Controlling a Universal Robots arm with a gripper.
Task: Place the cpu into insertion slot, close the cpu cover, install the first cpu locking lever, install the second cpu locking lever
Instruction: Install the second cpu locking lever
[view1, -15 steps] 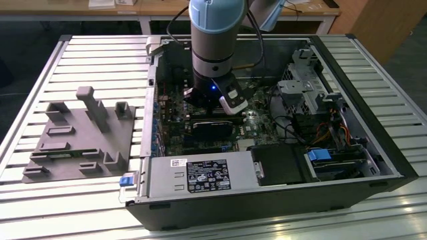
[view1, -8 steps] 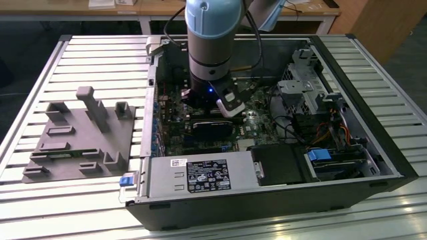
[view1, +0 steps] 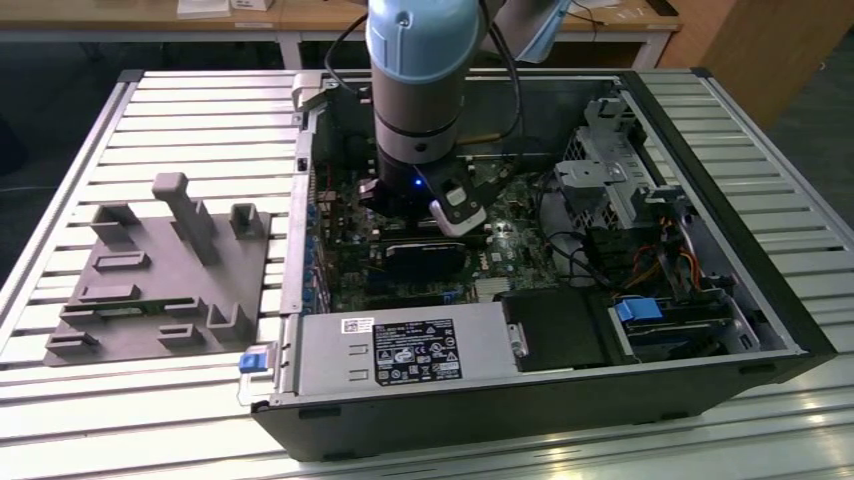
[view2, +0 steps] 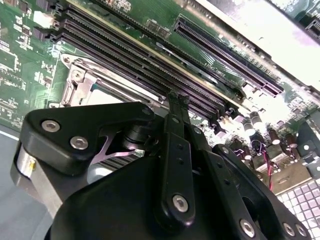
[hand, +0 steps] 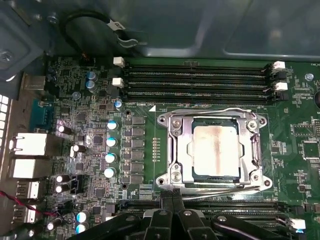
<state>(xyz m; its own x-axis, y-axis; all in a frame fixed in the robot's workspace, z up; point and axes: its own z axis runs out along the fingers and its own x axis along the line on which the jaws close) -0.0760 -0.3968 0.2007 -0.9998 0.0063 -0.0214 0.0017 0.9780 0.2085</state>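
Note:
In the first wrist view the cpu (hand: 216, 150), a square chip with a dull silver top, lies flat in the insertion slot, which is mostly hidden under it. The silver cpu cover (hand: 175, 150) lies closed around the chip. One thin wire locking lever (hand: 220, 111) runs along the cover's far side and a second lever (hand: 225, 187) along the side nearest the gripper. My gripper (hand: 173, 196) is shut, its black fingertips together right at the end of that nearer lever. The second wrist view shows the gripper (view2: 178, 98) shut beside the socket frame (view2: 82, 82). In the exterior view the gripper (view1: 447, 215) reaches down into the open computer case.
Long black memory slots (hand: 195, 80) flank the socket on both sides. Capacitors (hand: 111, 145) and rear ports (hand: 30, 145) stand on the board. In the exterior view, a black heatsink block (view1: 420, 260), the power supply (view1: 400, 350) and a drive cage (view1: 601, 180) crowd the case; a grey fixture (view1: 160, 270) lies outside.

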